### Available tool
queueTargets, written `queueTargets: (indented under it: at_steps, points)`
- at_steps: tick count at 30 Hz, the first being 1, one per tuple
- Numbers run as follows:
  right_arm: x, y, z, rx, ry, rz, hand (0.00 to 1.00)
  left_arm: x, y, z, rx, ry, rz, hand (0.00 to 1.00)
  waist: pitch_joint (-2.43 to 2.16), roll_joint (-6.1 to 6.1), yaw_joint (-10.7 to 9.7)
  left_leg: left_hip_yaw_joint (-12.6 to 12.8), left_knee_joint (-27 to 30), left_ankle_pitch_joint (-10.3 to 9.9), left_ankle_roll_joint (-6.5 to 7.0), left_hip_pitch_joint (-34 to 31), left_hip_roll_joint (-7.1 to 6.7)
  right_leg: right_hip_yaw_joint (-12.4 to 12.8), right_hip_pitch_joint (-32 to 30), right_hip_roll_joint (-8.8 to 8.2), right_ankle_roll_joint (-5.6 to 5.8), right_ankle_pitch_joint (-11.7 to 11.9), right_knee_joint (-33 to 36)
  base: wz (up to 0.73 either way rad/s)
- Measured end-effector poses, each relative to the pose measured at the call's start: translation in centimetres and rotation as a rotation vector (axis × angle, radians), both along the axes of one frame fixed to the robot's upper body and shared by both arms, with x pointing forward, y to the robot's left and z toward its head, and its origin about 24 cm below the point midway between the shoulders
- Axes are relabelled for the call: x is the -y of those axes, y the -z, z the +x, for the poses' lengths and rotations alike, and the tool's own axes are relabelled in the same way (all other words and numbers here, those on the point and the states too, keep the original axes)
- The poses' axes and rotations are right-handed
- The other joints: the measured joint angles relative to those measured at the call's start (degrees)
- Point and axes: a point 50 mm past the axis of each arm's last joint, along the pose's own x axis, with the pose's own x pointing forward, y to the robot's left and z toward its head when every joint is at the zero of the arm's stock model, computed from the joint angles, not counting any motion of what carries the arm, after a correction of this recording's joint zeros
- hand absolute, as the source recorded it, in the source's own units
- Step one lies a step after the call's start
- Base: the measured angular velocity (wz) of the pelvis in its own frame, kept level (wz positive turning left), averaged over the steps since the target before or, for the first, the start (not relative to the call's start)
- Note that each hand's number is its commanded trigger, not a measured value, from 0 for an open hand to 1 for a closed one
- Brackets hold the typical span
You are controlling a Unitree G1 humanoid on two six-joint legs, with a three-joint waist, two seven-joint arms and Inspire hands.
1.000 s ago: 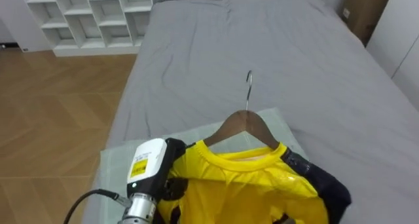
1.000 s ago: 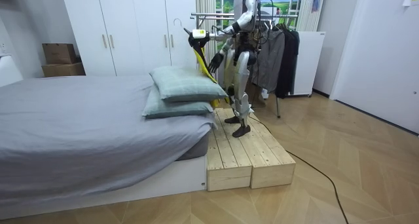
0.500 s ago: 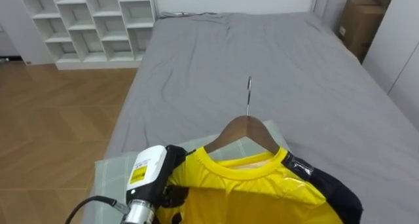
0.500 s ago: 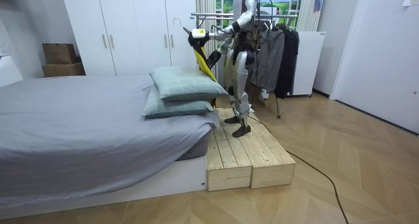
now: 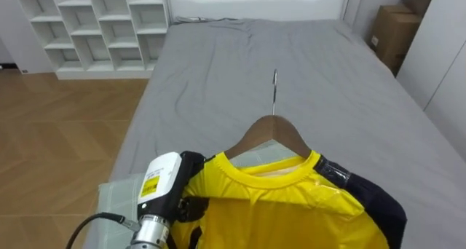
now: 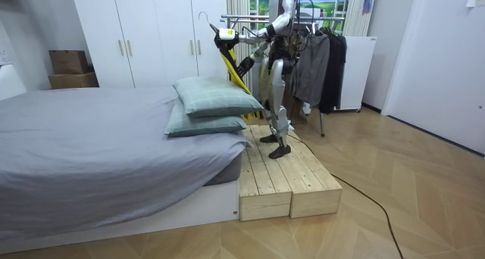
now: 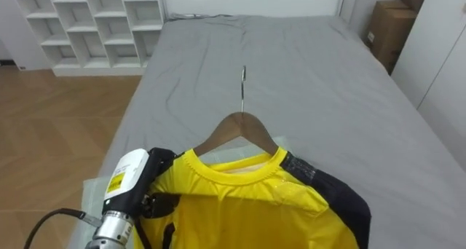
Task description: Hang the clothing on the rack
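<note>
Beside the bed (image 5: 291, 45), on the platform (image 6: 280, 176): the robot stands upright, facing along the bed, by the stacked pillows (image 6: 212, 107).
Left hand (image 5: 189, 204): closed on the shirt (image 5: 284, 205) at its left shoulder, where the hanger's end lies under the cloth; dark fingers press into the yellow fabric.
Left arm: stretched forward and up; in the room view it holds the shirt at about chest height above the pillows.
Right hand (image 6: 244, 64): in the room view it is lower, close to the hanging shirt; whether it grips anything cannot be told.
Shirt: yellow with a dark right sleeve, collar up, draped on the hanger (image 5: 271, 132) and hanging free over a pale green pillow.
Hanger: wooden, its shoulders inside the collar, the metal hook (image 5: 274, 89) standing straight up and touching nothing.
Rack (image 6: 318, 24): behind the robot, with dark clothes hanging on it.
Shelf (image 5: 87, 23): white cubbies, left of the bed across the wood floor.
Box (image 5: 389, 30): cardboard, by the bed's far right corner.
</note>
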Motion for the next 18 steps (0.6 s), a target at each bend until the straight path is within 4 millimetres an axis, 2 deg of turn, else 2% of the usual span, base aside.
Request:
queueTargets:
  at_steps: [10,18]
  points:
    - [-0.2,-0.2,0.2,0.012,-0.054,-0.027,0.00,-2.8,-1.0,0.5,0.032,-0.106,-0.042,1.00,-0.16,0.05,-0.19,-0.43,-1.46,0.45,-0.77,0.99,0.11,0.85,0.97,0.79,-0.73,0.48,-1.06,-0.06]
    - [0.6,-0.5,0.2,0.019,-0.027,-0.055,0.00,-3.3,-3.3,1.2,0.142,-0.143,-0.081,1.00,-0.28,0.47,-0.02,-1.13,-0.81,0.45,-0.77,0.95,0.14,0.80,1.44,0.80,-0.75,0.52,-1.18,0.01]
